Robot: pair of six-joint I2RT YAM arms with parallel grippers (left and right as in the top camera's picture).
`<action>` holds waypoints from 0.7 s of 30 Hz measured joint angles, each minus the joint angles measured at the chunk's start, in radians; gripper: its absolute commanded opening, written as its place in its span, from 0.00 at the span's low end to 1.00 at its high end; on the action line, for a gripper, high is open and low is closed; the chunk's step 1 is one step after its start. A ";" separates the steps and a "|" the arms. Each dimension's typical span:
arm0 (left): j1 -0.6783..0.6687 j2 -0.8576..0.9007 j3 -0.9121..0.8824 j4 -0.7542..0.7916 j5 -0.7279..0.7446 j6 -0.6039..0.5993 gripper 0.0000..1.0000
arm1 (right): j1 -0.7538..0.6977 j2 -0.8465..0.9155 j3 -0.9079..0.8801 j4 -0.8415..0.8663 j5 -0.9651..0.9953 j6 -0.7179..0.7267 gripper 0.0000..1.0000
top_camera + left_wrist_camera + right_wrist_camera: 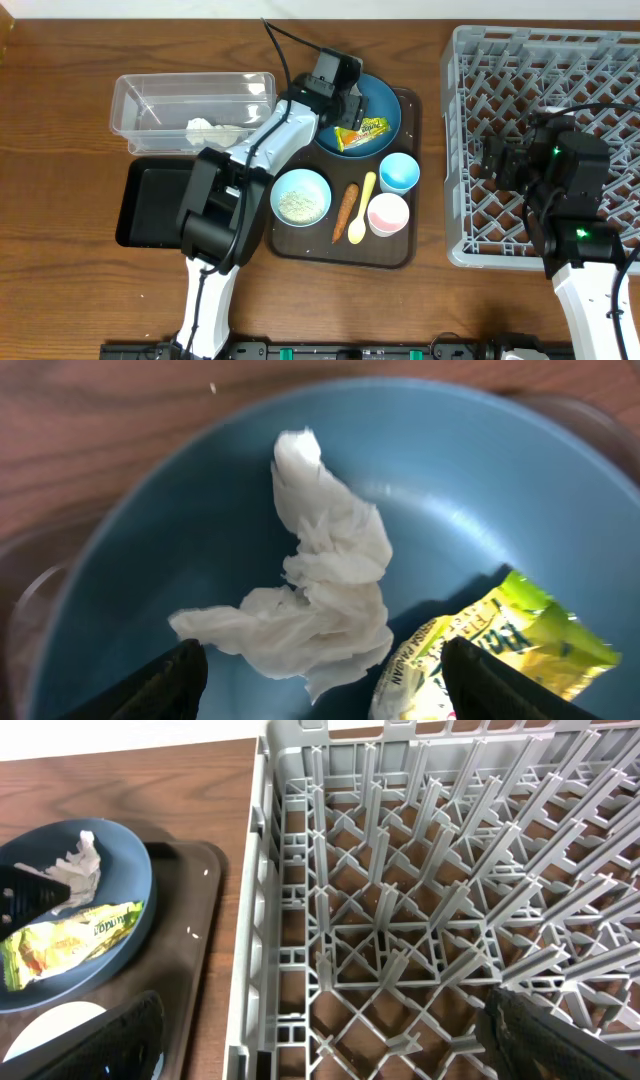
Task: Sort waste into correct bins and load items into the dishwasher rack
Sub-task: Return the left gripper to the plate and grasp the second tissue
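Note:
My left gripper (320, 695) is open low over the dark blue plate (385, 105), its fingers either side of a crumpled white tissue (325, 590). The yellow wrapper (360, 133) lies on the plate beside the tissue, also in the left wrist view (490, 650). My right gripper (320, 1040) is open and empty above the left part of the grey dishwasher rack (540, 60). The clear tub (190, 110) holds another white tissue (205, 127). The black tray (150, 205) is in front of it.
The brown serving tray (340, 250) carries the plate, a light blue bowl of rice (300, 195), an orange stick (345, 212), a yellow spoon (362, 210), a light blue cup (399, 172) and a pink cup (388, 213). The rack stands right of it.

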 measured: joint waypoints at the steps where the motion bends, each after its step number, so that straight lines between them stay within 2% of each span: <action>1: 0.000 0.007 0.000 0.003 0.000 0.000 0.77 | 0.000 0.000 0.000 -0.001 0.000 0.000 0.99; 4: 0.000 0.021 0.000 0.010 0.000 0.000 0.76 | 0.000 0.000 0.000 -0.006 0.000 0.000 0.99; 6: 0.000 0.023 0.000 0.019 0.000 -0.001 0.72 | 0.000 0.000 0.000 -0.007 0.000 0.000 0.99; 9: 0.000 0.023 0.000 0.034 0.000 -0.002 0.59 | 0.000 0.000 0.000 -0.007 0.000 0.000 0.99; 16: 0.000 0.027 0.000 0.045 0.000 0.004 0.63 | 0.000 0.000 0.000 -0.008 0.000 0.000 0.99; 21: 0.000 0.060 0.000 0.048 0.000 0.002 0.54 | 0.000 0.000 0.000 -0.008 0.000 0.000 0.99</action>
